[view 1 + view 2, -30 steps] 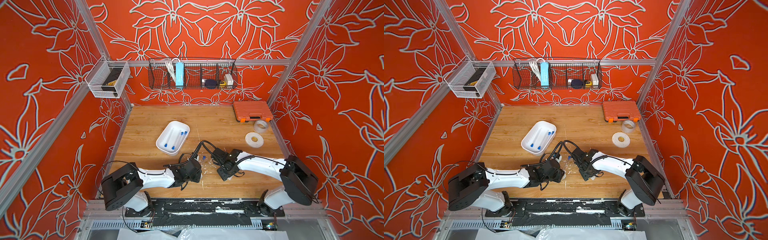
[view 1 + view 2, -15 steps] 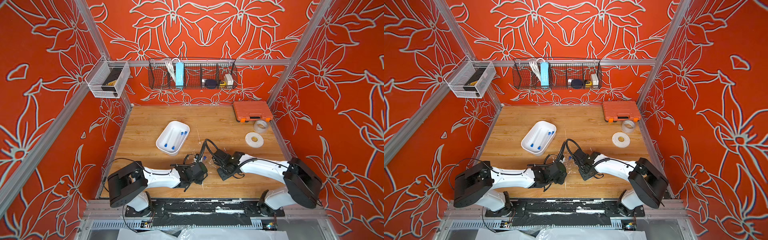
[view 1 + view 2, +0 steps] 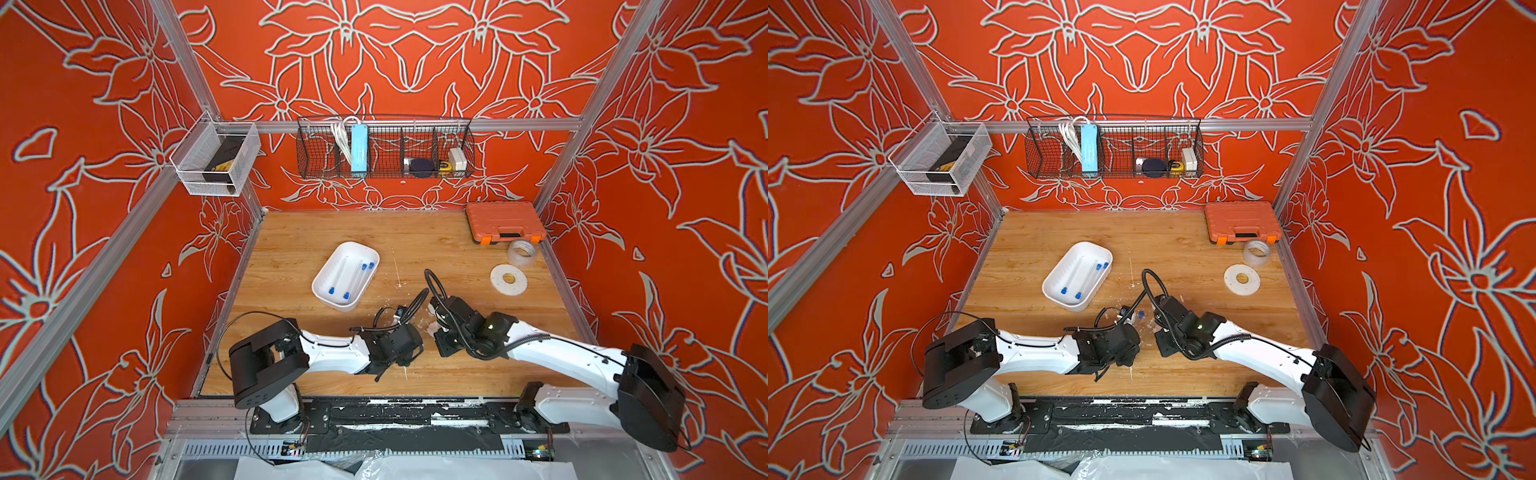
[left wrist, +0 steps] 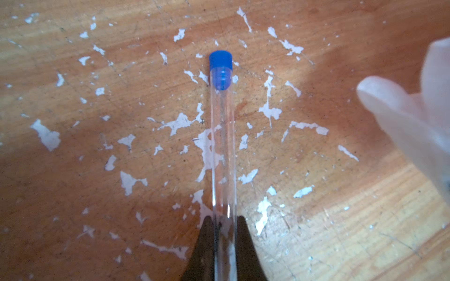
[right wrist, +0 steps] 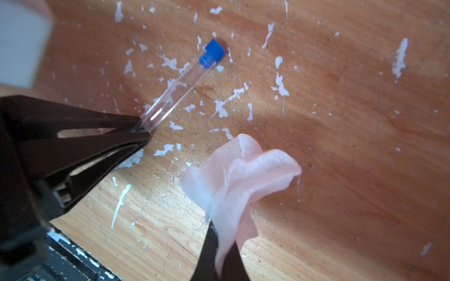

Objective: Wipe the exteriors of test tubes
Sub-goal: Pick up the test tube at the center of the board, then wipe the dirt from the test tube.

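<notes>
one test tube [image 4: 222, 146] is held at its bottom end by the left gripper [image 4: 224, 222], pinched tight on it, with the blue cap [image 4: 220, 59] at the far end. it sits low over the worn wood surface [image 4: 73, 170]; i cannot tell if the cap touches the wood. the right gripper [image 5: 222, 234] is squeezed shut on a soft white tissue [image 5: 239, 177], which is near the tube but apart from it. more test tubes [image 3: 353, 279] lie in a white tray [image 3: 348, 252] farther back. i think the wiping of this tube is about to start. to do it well, the tissue should press softly on the clear wall next to the left gripper, then slide along to the cap. the tube is held only at one end, so a hard push could tip it or pull it loose. the tissue is floppy and may fold away, so slow moves help. turning the tube would let the other side get wiped too.
</notes>
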